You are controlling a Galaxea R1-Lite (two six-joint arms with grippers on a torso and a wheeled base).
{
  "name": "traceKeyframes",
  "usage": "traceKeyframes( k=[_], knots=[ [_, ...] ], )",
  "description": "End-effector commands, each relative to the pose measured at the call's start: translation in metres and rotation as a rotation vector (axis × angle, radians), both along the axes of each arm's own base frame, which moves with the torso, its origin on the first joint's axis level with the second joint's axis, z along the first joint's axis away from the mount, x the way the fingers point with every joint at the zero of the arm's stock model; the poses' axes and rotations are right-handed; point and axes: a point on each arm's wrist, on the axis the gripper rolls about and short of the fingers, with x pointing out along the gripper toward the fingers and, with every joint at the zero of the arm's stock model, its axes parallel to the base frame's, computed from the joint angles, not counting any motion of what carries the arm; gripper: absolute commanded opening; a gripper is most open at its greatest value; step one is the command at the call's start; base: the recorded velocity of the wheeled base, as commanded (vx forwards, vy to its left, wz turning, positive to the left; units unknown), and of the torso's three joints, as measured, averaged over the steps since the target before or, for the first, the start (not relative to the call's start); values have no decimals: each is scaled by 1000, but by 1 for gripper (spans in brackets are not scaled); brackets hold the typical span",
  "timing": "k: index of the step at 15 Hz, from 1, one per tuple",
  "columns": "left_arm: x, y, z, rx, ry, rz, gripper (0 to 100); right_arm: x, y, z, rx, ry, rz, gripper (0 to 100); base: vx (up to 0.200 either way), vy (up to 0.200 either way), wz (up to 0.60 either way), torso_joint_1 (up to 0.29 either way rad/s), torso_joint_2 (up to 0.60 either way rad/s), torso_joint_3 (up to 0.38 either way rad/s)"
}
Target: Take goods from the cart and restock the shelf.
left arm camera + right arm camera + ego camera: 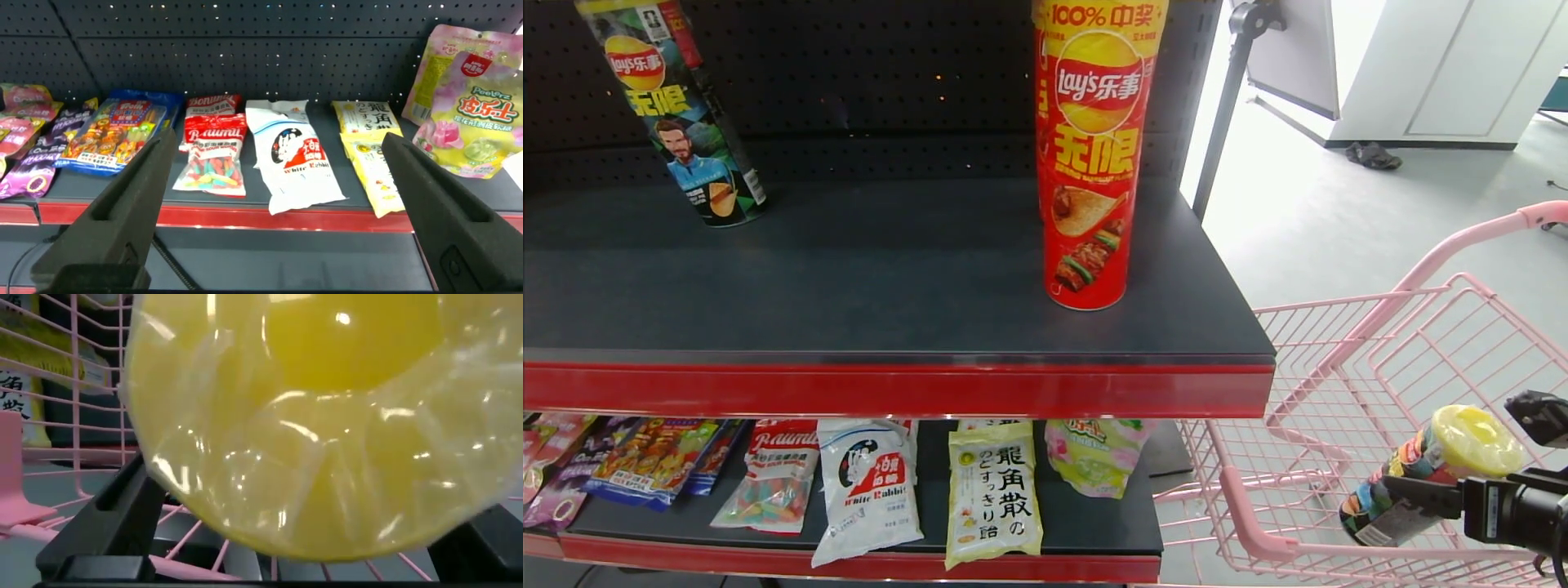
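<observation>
Dark pegboard backs the shelf [890, 327], where a red can [1092, 163] stands upright near the front edge. Low and well right of the red can, in the pink cart [1445, 253], the right gripper's open jaws surround a yellow-lidded can [1421, 465], tilted with its lid up and rightward. I judge it must travel up and left and be stood upright. The left gripper [278, 137], jaws wide, faces snack bags [294, 159] below the red can.

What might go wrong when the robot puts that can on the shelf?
The can, tilted between the right gripper's open jaws in the pink cart, might slip and drop back into it when lifted. It may hit the front of the shelf going up. It may also bump the tall red can near that edge and topple it.
</observation>
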Motion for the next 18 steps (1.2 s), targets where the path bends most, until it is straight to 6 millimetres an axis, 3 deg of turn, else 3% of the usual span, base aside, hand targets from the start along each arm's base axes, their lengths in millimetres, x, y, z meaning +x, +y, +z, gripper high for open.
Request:
traceKeyframes(
  k=[1, 6, 10, 18],
  knots=[
    [0, 0, 0, -1, 1, 1, 100, -3, 1, 0, -1, -1, 1, 100, 0, 0, 0, 0, 0, 0],
    [0, 0, 0, -1, 1, 1, 100, -8, 3, 10, -9, -57, 10, 100, 0, 0, 0, 0, 0, 0],
    [0, 0, 0, -1, 1, 1, 100, -15, 9, 7, 19, -74, 117, 100, 0, 0, 0, 0, 0, 0],
    [0, 0, 0, -1, 1, 1, 100, -16, 9, 1, 29, -21, 102, 100, 0, 0, 0, 0, 0, 0]
  ],
)
